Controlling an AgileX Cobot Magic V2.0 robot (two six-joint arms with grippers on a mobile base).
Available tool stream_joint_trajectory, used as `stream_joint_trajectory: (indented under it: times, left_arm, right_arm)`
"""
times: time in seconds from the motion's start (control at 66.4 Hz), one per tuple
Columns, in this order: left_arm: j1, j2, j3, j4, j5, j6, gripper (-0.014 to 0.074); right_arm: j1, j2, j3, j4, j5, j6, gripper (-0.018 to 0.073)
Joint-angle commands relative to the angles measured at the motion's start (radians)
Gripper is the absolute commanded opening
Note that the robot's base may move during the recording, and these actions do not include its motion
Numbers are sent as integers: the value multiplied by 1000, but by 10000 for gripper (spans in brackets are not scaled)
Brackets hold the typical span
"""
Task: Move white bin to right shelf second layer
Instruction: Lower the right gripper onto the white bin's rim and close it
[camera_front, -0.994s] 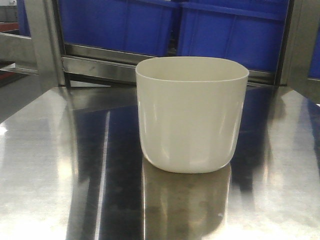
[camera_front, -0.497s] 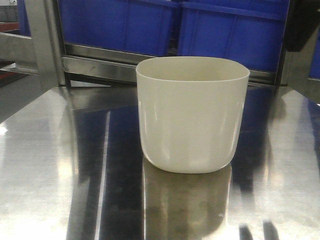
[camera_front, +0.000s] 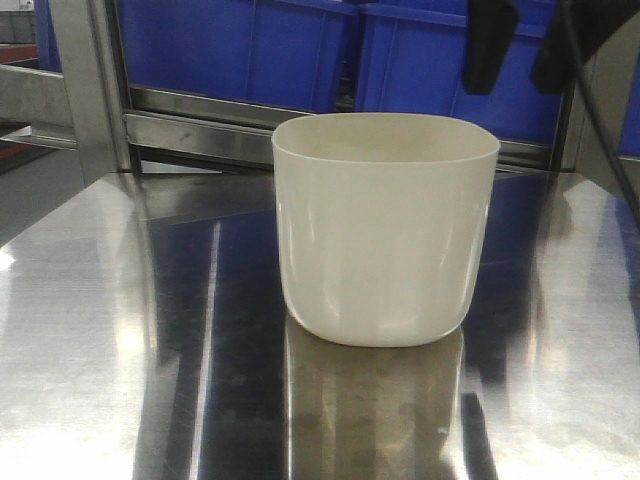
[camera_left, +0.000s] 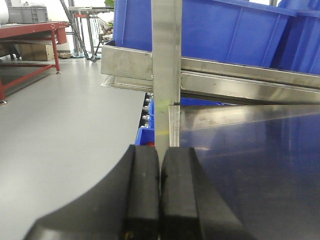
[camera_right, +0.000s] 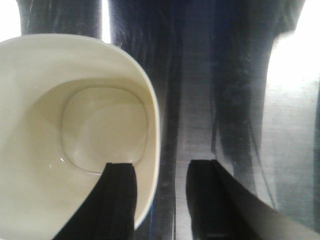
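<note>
Half a second ago only a dark edge showed in the top right corner of the front view. Now the right tool (camera_front: 524, 45) has come in from the right into plain sight and hangs above the white bin (camera_front: 385, 230), at about its 1 o'clock. The bin has not budged — it stands upright on the steel bench (camera_front: 90, 350), in front of the blue crates (camera_front: 250, 45).

In the right wrist view the tool is spread wide and grasps nothing. One finger (camera_right: 120, 200) is over the bin's hollow and the other is outside the wall at 3 o'clock, so the rim lies between them. I judge this the approach to a rim pinch — lowering and closing come next, and the carry to the right shelf second layer is all still ahead.

The left tool (camera_left: 160, 190) is clenched on nothing, off by the bench's corner.
</note>
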Motion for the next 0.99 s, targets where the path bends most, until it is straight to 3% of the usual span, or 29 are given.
stream_joint_trajectory:
  times: [0.0, 0.979]
  left_arm:
    - [-8, -16, 37, -6, -79, -3, 85]
    - [-8, -16, 37, -6, -79, -3, 85]
  right_arm:
    - [4, -10, -44, -15, -31, 1, 361]
    - [-48, 117, 15, 5, -93, -4, 361]
